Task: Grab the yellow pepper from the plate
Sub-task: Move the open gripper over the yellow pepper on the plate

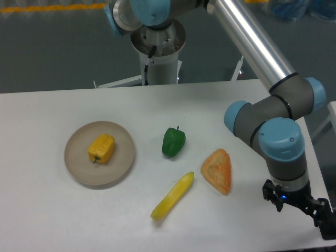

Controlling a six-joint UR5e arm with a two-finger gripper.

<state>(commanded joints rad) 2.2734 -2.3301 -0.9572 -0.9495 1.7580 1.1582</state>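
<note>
A robotics lab: a pedestal-mounted arm (262,58) over a bare white table (63,220), grey floor behind.

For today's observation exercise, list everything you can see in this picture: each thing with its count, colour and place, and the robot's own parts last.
yellow pepper: one, yellow-orange, lying on the plate
plate: one, beige-tan, left part of the table
green pepper: one, green, middle of the table
banana-like item: one, yellow-green, near the front edge
orange wedge: one, orange, right of the banana-like item
table: one, white
robot arm: one, grey and blue, over the right side
gripper: one, black, at the right front, partly cut off; jaws open and empty
</note>
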